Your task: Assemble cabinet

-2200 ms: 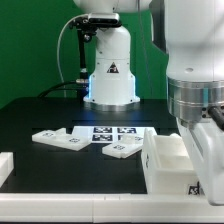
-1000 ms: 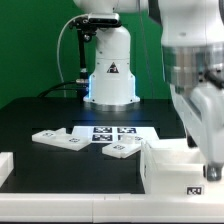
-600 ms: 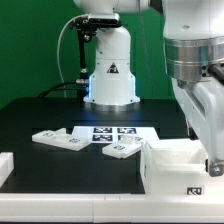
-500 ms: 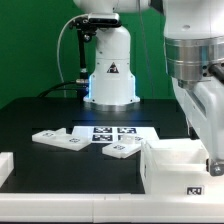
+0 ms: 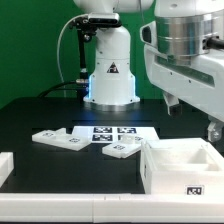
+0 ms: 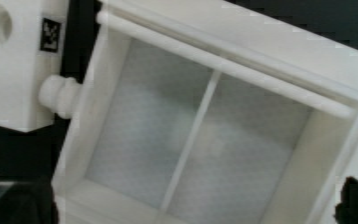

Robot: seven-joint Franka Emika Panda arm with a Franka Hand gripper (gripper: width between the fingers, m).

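- While the cabinet box (image 5: 185, 165) sits on the tabletop (image 5: 40, 110) at the exterior view's right, the wrist view shows me its divided interior.
- End effector (image 5: 212, 131) opening and load: I cannot tell.

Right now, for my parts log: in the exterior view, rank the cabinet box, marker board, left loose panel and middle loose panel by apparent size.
1. cabinet box, largest, though nearest the camera.
2. marker board, partly covered by panels.
3. left loose panel.
4. middle loose panel, only slightly smaller; too close to call firmly.
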